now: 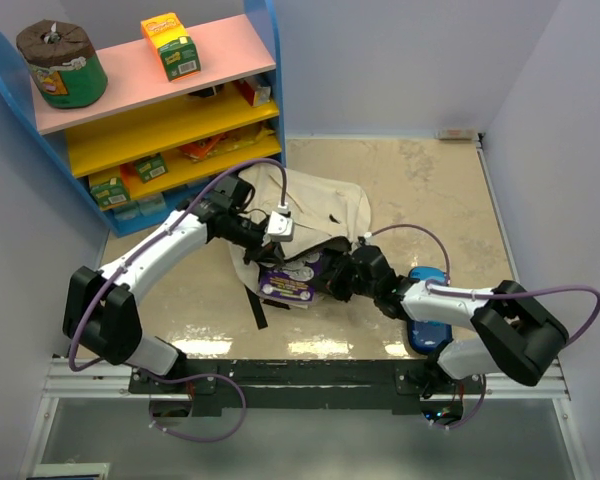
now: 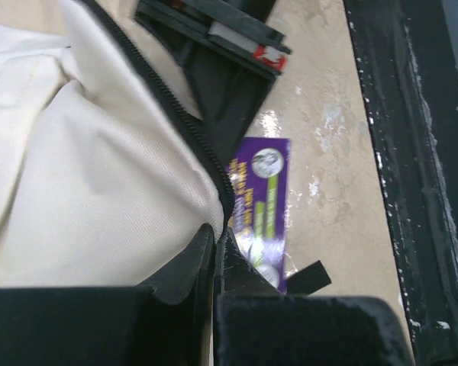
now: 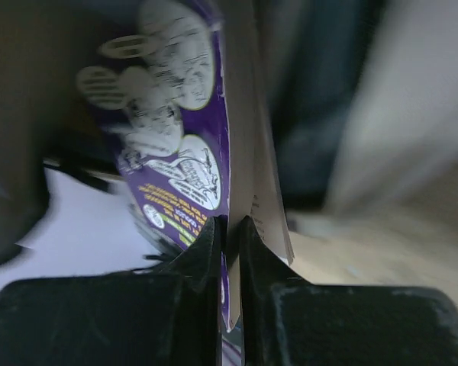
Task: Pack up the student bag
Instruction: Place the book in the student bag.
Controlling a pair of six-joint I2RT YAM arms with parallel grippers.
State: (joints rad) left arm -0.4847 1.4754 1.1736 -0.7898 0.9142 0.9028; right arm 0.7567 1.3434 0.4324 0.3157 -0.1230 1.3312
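The beige student bag [image 1: 320, 205] lies mid-table, its black-zippered opening facing the near edge. My left gripper [image 1: 262, 238] is shut on the bag's zipper edge [image 2: 185, 126] and holds the flap up. My right gripper [image 1: 332, 278] is shut on a purple book [image 1: 290, 285] with white cartoon art, at the bag's mouth. In the right wrist view the book [image 3: 179, 152] stands between the fingers, its pages fanned to the right. The book also shows below the zipper in the left wrist view [image 2: 261, 198].
A glossy blue pencil case [image 1: 430, 305] lies under my right forearm. A blue shelf unit [image 1: 150, 110] with pink and yellow shelves, boxes and a green tub stands at the back left. A black bag strap [image 1: 257, 305] trails toward the near edge.
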